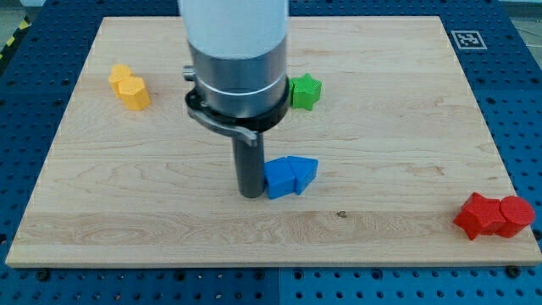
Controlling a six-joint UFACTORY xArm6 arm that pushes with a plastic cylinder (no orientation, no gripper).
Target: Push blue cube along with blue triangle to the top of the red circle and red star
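Observation:
The blue cube [278, 178] and the blue triangle [304, 170] lie touching each other near the board's middle, cube on the view's left. My tip [251, 194] rests against the cube's left side. The red star [477, 215] and the red circle [515, 215] sit side by side, touching, at the view's bottom right corner of the board, far to the right of the blue pair.
A green star [305, 91] sits above the blue blocks, partly behind the arm's body [236, 59]. Two yellow blocks [129, 86] lie together at the upper left. The wooden board [398, 127] ends close to the red blocks at the right and bottom edges.

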